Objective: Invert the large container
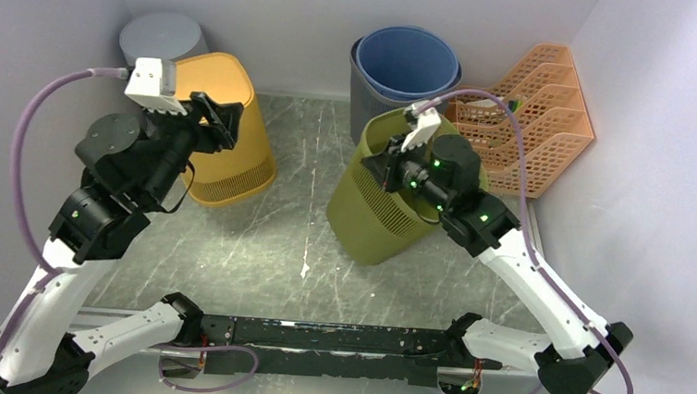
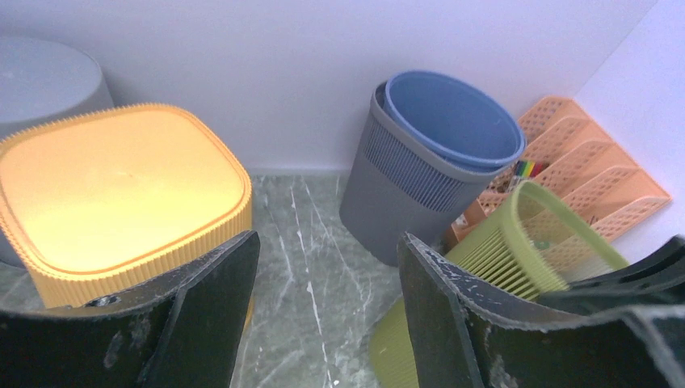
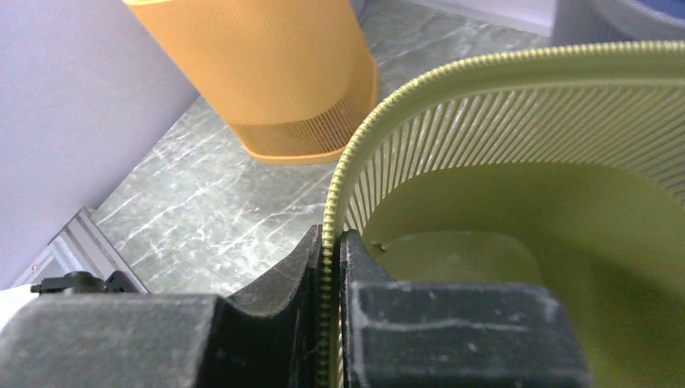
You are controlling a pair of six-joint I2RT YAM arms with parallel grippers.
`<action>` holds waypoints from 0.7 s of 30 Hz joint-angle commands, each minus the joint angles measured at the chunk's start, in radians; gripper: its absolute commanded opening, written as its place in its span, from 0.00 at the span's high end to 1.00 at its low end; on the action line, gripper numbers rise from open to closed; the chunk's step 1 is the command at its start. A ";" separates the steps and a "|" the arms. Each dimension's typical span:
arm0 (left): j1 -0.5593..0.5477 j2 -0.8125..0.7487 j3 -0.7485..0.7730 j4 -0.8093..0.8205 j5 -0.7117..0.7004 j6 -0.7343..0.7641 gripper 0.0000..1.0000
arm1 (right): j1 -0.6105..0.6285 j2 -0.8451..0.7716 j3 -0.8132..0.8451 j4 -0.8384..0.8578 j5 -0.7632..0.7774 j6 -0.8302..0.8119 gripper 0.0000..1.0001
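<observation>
Right gripper (image 3: 329, 242) is pinching the rim of the green bin (image 1: 371, 213): one finger on the outside of the slatted wall, the other inside, both pressed tight against the ribbed edge. The bin sits mid-table, right of centre, tilted rather than upright, with its mouth raised toward the right arm and its base toward the table (image 1: 295, 240) centre. Can't tell whether the base edge touches the surface. The grip point is on the upper part of the rim, so the bin body hangs below and ahead of the fingers. Left gripper (image 2: 327, 242) is spread wide and holding nothing. It hovers just beside the top of the orange bin (image 1: 227, 151), which stands upside down at back left. The green bin is well apart from the left fingers, off to their right. Behind the green bin, a blue bin (image 1: 408, 62) sits nested in a grey bin (image 1: 365, 101), with an orange file rack (image 1: 540, 118) in the back right corner. A grey cylinder (image 1: 161, 36) stands behind the orange bin.
</observation>
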 commanded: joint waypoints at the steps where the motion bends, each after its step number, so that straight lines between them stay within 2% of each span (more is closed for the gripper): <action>1: 0.002 -0.014 0.055 -0.062 -0.041 0.051 0.25 | 0.117 0.055 -0.044 0.261 -0.004 0.051 1.00; 8: 0.003 -0.037 0.055 -0.091 -0.057 0.063 0.25 | 0.319 0.193 -0.067 0.537 0.088 0.112 1.00; 17: 0.002 -0.058 0.089 -0.129 -0.078 0.076 0.25 | 0.385 0.144 -0.234 0.921 0.102 0.286 1.00; 21: 0.002 -0.060 0.095 -0.142 -0.078 0.071 0.25 | 0.384 0.100 -0.342 1.018 0.133 0.370 1.00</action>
